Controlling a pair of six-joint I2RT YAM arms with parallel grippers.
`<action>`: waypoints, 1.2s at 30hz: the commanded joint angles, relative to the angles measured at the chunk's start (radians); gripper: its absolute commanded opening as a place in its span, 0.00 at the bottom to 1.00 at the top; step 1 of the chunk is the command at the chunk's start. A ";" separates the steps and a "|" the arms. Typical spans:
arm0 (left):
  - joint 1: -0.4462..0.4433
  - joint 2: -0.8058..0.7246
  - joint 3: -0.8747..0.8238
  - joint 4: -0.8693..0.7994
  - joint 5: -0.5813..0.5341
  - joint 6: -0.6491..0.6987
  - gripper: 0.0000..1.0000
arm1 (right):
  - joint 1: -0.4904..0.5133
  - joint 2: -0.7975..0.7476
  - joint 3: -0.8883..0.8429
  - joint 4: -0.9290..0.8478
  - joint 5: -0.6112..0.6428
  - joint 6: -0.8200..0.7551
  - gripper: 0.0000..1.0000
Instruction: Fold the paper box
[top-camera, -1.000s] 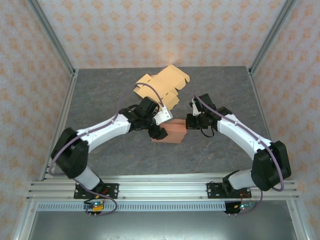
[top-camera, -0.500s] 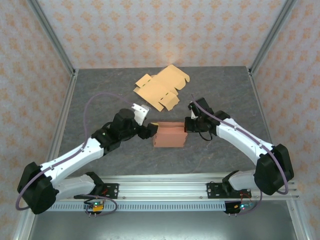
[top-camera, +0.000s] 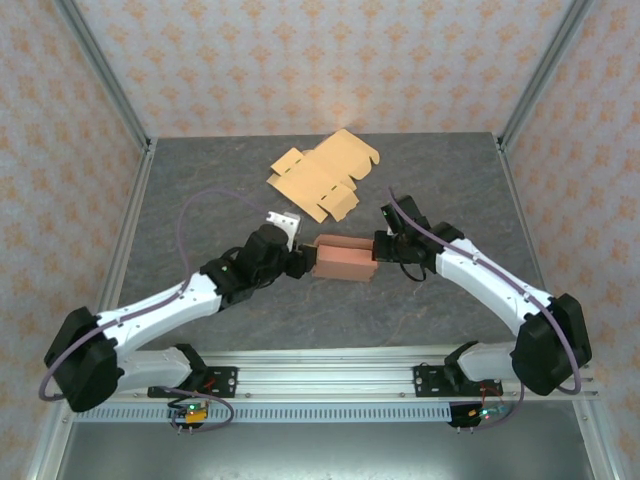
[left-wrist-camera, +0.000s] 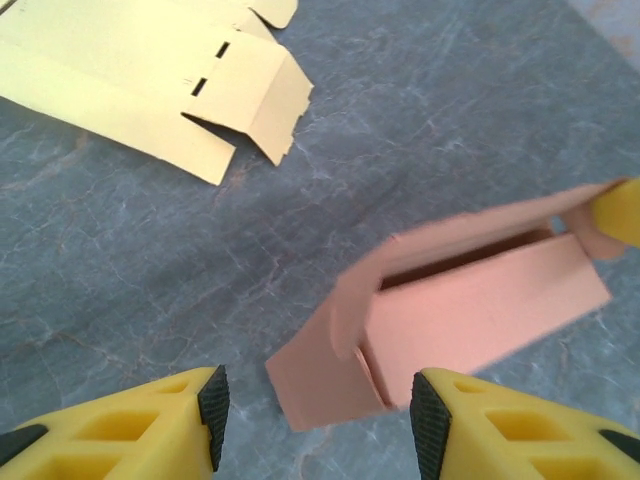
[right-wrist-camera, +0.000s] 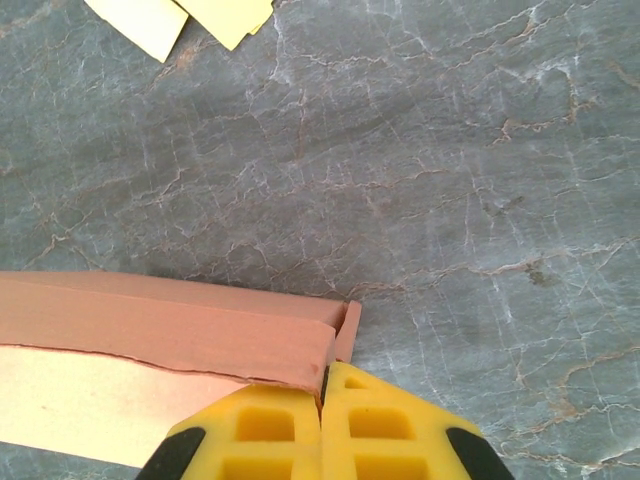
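Note:
The paper box (top-camera: 343, 260) is pink and partly folded, and it is held up above the middle of the table with its lid slightly ajar. In the left wrist view the paper box (left-wrist-camera: 480, 310) has its left end flap sticking out loose. My left gripper (top-camera: 300, 262) is at that left end, and the left gripper (left-wrist-camera: 315, 420) stands open with the flap just ahead of its pads. My right gripper (top-camera: 378, 250) is at the opposite end. In its own view the right gripper (right-wrist-camera: 322, 385) is shut, pinching the end wall of the paper box (right-wrist-camera: 150, 330).
A flat, unfolded yellow cardboard blank (top-camera: 322, 175) lies behind the box toward the back of the grey marbled table (top-camera: 200, 200). The blank (left-wrist-camera: 130, 90) is at the upper left of the left wrist view. Metal frame posts and patterned walls enclose the table.
My left arm pulled back from over the box, then came in at its left end with its jaws narrower. The box shifted slightly. The right gripper kept its pinch.

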 joint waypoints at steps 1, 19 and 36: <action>-0.011 0.058 0.083 -0.031 -0.028 -0.024 0.54 | 0.007 -0.031 -0.012 0.001 0.060 0.024 0.01; -0.028 0.249 0.191 0.016 -0.016 0.000 0.24 | 0.014 -0.032 -0.034 0.006 0.100 0.055 0.01; -0.012 0.109 0.155 0.000 -0.089 0.024 0.61 | 0.018 -0.027 -0.029 0.002 0.137 0.050 0.01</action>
